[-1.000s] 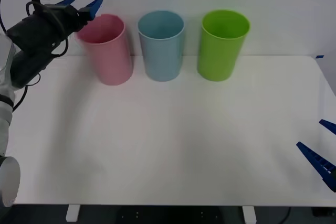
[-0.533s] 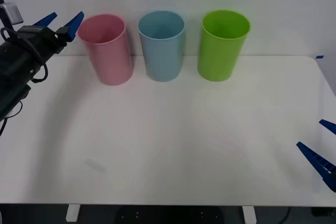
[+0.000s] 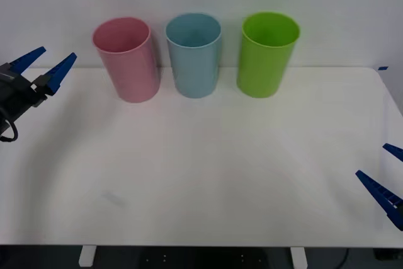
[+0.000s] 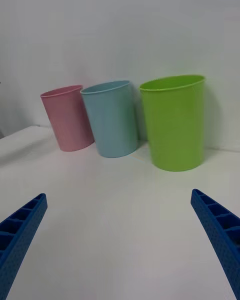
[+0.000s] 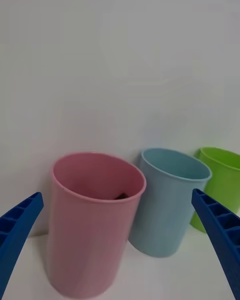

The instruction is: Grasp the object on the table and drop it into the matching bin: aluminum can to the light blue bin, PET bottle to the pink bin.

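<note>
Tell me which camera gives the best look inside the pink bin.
The left wrist view: it looks over the pink bin rim, showing something dark inside. The front view shows its mouth at a distance; the right wrist view shows only its outside wall.

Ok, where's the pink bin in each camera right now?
Front view: the pink bin stands leftmost in the row at the table's far edge.
Right wrist view: farthest of the three, beside the light blue bin.
Left wrist view: nearest, with something dark inside.
Shared landmark: the light blue bin, always right next to it.
</note>
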Controlling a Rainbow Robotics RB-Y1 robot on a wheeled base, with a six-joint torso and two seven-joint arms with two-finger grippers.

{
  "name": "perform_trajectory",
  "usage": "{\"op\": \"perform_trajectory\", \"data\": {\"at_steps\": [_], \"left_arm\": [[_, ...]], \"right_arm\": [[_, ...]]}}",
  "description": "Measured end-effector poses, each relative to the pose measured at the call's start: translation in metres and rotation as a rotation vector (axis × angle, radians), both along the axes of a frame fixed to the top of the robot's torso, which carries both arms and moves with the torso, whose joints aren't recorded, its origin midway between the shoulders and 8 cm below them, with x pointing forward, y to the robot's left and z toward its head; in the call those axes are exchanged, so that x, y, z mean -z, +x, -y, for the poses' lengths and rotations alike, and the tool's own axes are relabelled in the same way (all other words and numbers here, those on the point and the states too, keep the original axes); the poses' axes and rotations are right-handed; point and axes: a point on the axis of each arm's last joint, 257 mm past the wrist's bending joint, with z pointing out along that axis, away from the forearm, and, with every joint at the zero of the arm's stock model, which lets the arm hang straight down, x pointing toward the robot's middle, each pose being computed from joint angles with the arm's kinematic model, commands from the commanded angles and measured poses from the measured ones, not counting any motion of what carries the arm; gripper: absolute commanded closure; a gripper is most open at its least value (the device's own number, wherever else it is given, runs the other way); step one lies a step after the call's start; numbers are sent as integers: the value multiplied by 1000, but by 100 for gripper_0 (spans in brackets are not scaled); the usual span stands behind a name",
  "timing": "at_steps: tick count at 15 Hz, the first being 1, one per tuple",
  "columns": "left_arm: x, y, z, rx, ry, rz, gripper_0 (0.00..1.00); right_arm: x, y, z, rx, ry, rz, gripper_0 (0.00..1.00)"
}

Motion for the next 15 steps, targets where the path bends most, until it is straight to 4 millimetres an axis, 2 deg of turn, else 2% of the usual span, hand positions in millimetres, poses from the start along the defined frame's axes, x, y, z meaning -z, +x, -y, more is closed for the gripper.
{"op": "perform_trajectory", "data": {"at_steps": [5,10,15], "left_arm": [[38,-47,-29,-15,167,30,0],[53,-98,-61,3,199,3,0],[64,-145,-78,-1,195,-40,0]], "right_arm": [[0,0,0,0,0,0,0],[0,0,0,0,0,0,0],[0,0,0,0,0,0,0]]}}
